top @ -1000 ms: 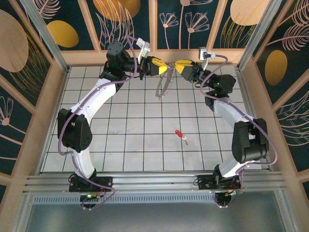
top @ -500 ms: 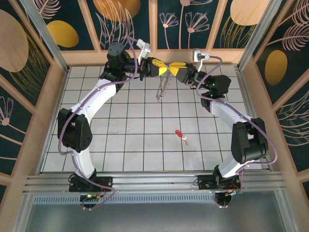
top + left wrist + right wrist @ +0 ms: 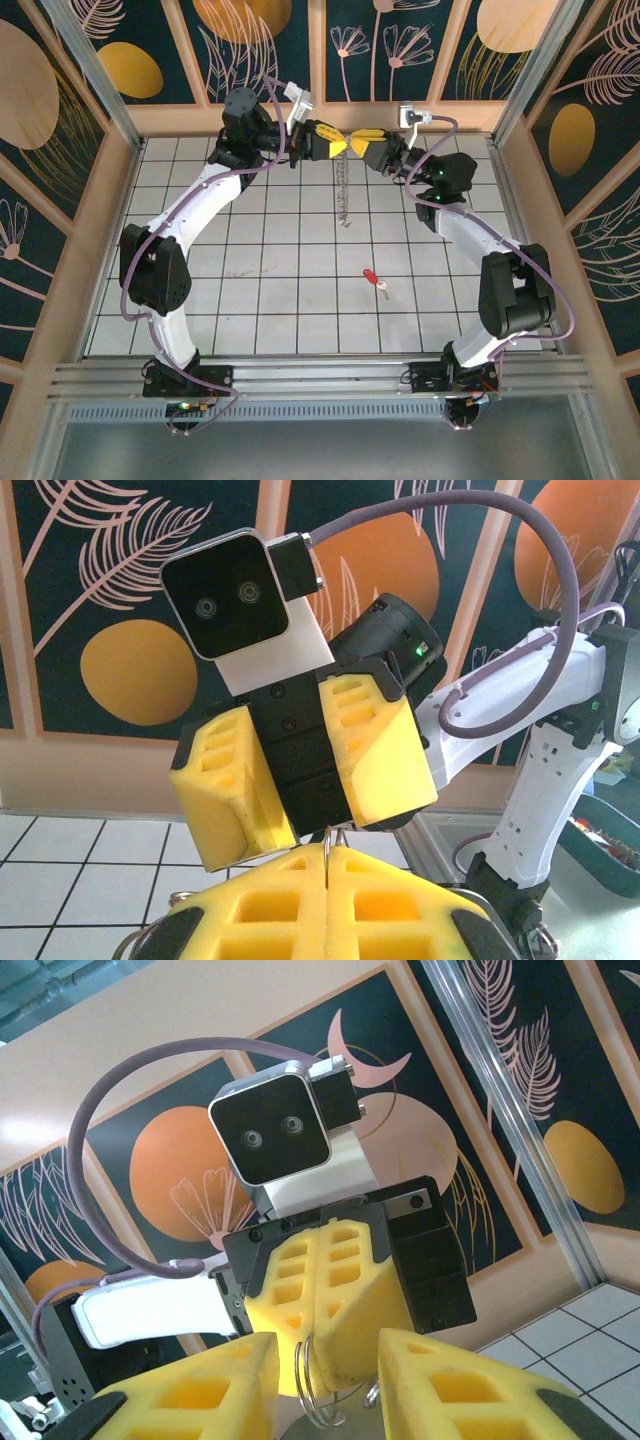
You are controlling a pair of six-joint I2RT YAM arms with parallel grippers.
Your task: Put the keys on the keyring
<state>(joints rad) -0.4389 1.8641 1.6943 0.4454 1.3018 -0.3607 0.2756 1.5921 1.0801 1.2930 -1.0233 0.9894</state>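
The left gripper (image 3: 338, 146), jaws pressed together on the keyring (image 3: 345, 195) dangling at 12 o'clock on the table (image 3: 270, 300), faces the right gripper (image 3: 360, 143), whose spread jaws straddle it; a mistimed handover could drop it beside the red key (image 3: 372, 279) at its 5 o'clock.

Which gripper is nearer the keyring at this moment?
Left. The left gripper is shut on the top of the keyring, which hangs from it. The right gripper faces it from the right, jaws apart on either side of the ring's upper wire, not clamped.
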